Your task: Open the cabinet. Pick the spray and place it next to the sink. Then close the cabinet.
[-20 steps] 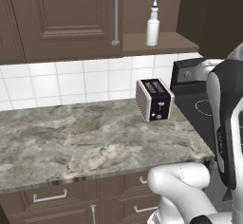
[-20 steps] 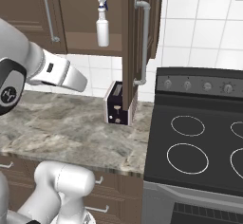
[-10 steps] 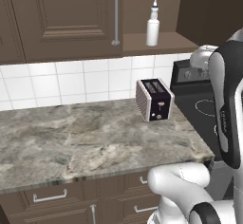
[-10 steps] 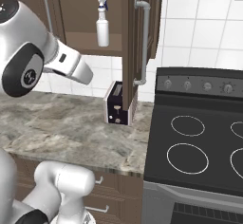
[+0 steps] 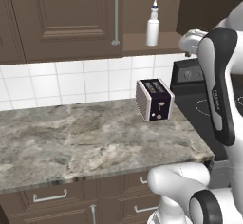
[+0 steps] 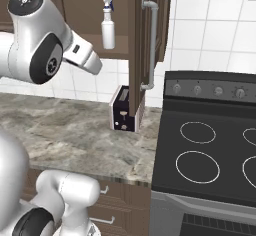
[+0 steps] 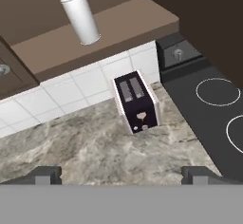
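A black-and-silver two-slot toaster (image 5: 154, 99) stands on the grey marbled stone tabletop (image 5: 85, 142), close to the white tiled wall (image 5: 71, 83) and just beside the black stove with ring burners (image 6: 210, 155). In the right base view the toaster sits directly below the edge of the open door and is partly hidden by it.

The dark brown wooden wall cabinet with long silver bar handles (image 5: 61, 19) has its right-hand door (image 6: 145, 35) swung outward, edge-on in the right base view, with its vertical handle (image 6: 151, 45) facing the stove. The left-hand door is shut. Inside the opened compartment, the small white plastic spray bottle with a white-blue trigger nozzle (image 5: 153, 23) stands upright on the bottom shelf (image 7: 95, 38), alone there, near the front edge.

The white arm's forearm reaches up in front of the stove side, near the shelf's right end in the left base view. The claw (image 7: 121, 173) has its two dark fingertips (image 7: 45, 173) spread wide apart, holding nothing, and looks down on the toaster and tabletop, well apart from the bottle.
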Motion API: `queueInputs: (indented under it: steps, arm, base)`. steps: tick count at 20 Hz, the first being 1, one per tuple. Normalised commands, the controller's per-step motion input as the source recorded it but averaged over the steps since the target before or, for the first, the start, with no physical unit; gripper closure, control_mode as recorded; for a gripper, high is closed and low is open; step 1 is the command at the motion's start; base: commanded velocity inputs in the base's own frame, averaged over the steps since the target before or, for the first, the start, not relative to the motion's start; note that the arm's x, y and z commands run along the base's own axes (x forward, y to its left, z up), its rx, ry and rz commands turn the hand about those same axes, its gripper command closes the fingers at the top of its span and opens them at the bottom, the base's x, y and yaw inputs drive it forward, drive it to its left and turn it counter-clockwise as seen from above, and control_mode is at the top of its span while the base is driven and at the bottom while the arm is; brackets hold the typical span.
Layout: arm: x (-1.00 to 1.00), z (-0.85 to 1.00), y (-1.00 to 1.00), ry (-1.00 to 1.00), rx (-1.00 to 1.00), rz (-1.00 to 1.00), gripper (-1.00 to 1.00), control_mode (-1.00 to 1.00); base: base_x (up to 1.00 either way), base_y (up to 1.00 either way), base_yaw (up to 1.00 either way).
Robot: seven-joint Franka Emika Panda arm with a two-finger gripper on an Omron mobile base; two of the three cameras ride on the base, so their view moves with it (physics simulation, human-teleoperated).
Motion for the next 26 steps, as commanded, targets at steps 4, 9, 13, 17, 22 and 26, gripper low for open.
queueInputs:
  steps: [4, 9, 13, 17, 22, 26]
  arm:
    - [0.46, 0.15, 0.09, -0.07, 0.06, 0.00, -1.00, -1.00]
    - [0.50, 0.00, 0.01, -0.06, 0.02, 0.02, -1.00, -1.00]
    - [0.40, 0.00, 0.03, 0.00, 0.00, 0.04, -1.00, -1.00]
    - [0.23, 0.00, 0.15, 0.00, -0.04, 0.16, -1.00, -1.00]
    - [0.20, 0.00, 0.20, 0.00, -0.05, 0.23, -1.00, -1.00]
    - [0.55, 0.00, 0.02, -0.05, 0.00, 0.18, -1.00, -1.00]
  base:
    - [0.00, 0.00, 0.00]
    - [0.00, 0.00, 0.00]
    - [0.00, 0.00, 0.00]
    - [0.00, 0.00, 0.00]
    - [0.00, 0.00, 0.00]
    - [0.00, 0.00, 0.00]
